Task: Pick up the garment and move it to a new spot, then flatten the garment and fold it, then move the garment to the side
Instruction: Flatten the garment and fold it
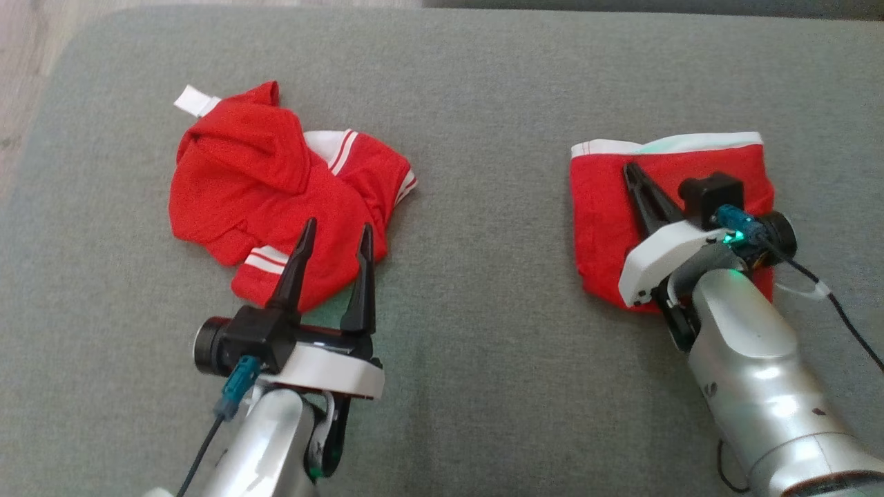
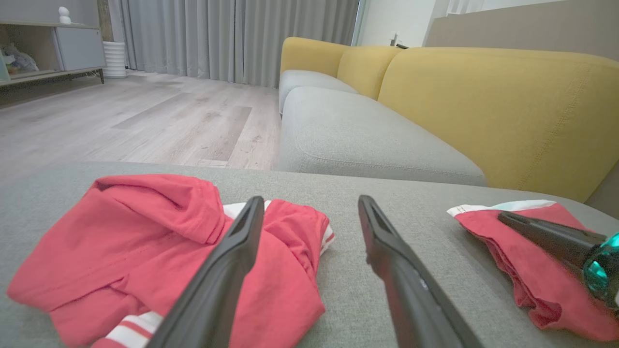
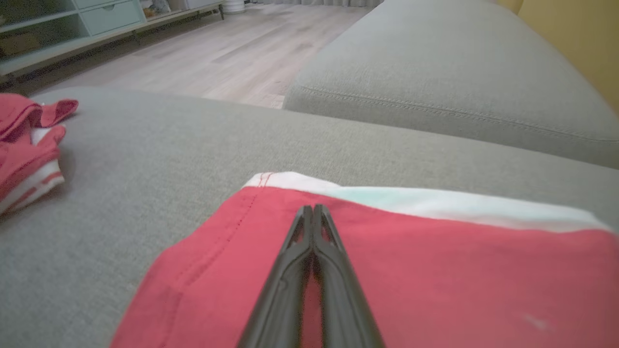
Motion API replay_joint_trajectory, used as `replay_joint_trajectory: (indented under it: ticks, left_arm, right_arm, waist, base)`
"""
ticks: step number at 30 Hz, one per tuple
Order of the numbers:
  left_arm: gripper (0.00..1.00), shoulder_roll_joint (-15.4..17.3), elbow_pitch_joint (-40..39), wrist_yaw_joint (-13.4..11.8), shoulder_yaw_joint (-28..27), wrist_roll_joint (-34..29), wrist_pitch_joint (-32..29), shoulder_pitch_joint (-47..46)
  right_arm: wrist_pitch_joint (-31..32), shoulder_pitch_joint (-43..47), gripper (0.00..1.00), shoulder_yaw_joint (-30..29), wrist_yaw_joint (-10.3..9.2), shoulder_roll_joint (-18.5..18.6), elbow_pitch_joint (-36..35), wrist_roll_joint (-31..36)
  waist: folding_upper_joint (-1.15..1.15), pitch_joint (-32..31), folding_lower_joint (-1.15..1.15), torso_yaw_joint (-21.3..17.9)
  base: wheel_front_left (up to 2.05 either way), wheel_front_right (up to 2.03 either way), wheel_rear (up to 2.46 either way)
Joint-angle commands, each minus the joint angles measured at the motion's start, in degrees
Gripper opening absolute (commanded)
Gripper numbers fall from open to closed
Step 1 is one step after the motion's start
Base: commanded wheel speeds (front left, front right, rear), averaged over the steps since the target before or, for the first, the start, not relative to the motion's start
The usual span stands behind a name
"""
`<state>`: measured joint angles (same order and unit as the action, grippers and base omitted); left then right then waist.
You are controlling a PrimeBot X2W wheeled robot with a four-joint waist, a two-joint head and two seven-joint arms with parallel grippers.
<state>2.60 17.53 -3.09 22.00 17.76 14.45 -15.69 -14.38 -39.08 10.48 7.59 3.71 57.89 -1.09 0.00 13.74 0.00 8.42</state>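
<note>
- Left end effector (image 1: 338,226): released, fingers spread wide, tips above the near edge of the crumpled garment (image 1: 262,172).
- Right end effector (image 1: 628,169): clenched, fingers pressed together, lying over the folded garment (image 1: 601,207) and pointing toward its white band; contact with the fabric cannot be confirmed.
- Crumpled garment: red with white striped trim, on the left of the grey cushion (image 1: 483,103).
- Folded garment: red, on the right of the cushion, well apart from the crumpled one.
- Yellow sofa (image 2: 483,106): beyond the cushion.
</note>
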Motion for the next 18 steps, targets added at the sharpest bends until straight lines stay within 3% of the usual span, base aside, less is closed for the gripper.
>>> replay_joint_trajectory:
  ticks: [1,10,15,16,17,18]
  left_arm:
    - [1.00,0.3,-1.5,-0.3,-2.2,0.2,0.5,0.1]
    - [1.00,0.3,-1.7,-0.1,-4.2,-0.4,0.5,2.6]
    - [1.00,0.3,-1.8,0.0,-4.7,-0.4,0.5,3.8]
    - [1.00,0.3,-1.8,0.0,-4.8,-0.4,0.5,4.2]
    - [1.00,0.3,-1.8,0.1,-5.0,-0.5,0.5,4.5]
    - [1.00,0.3,-1.7,0.1,-5.1,-0.5,0.5,4.8]
  right_arm:
    - [-0.6,0.6,0.00,0.4,-0.10,-0.8,-3.4,-0.6]
    - [-0.6,10.3,0.00,-10.6,-0.10,-0.8,-21.8,-1.1]
    - [-0.6,17.2,0.00,-13.2,-0.10,-0.8,-29.5,-1.3]
    - [-0.6,18.9,0.29,-13.6,-0.10,-0.8,-31.0,-1.2]
    - [-0.6,20.5,1.00,-14.2,-0.10,-0.8,-32.3,-1.5]
    - [-0.6,22.1,1.00,-14.4,-0.10,-0.8,-33.3,-2.0]
  waist:
    - [0.00,-1.0,0.00,-0.7]
    - [0.00,-5.5,0.00,-3.5]
    - [0.00,-7.0,0.00,-4.6]
    - [0.00,-7.4,0.00,-4.9]
    - [0.00,-7.7,0.00,-5.1]
    - [0.00,-8.0,0.00,-5.3]
  base:
    - [0.00,0.00,0.00]
    - [0.00,0.00,0.00]
    - [0.00,0.00,0.00]
    - [0.00,0.00,0.00]
    - [0.00,0.00,0.00]
    - [0.00,0.00,0.00]
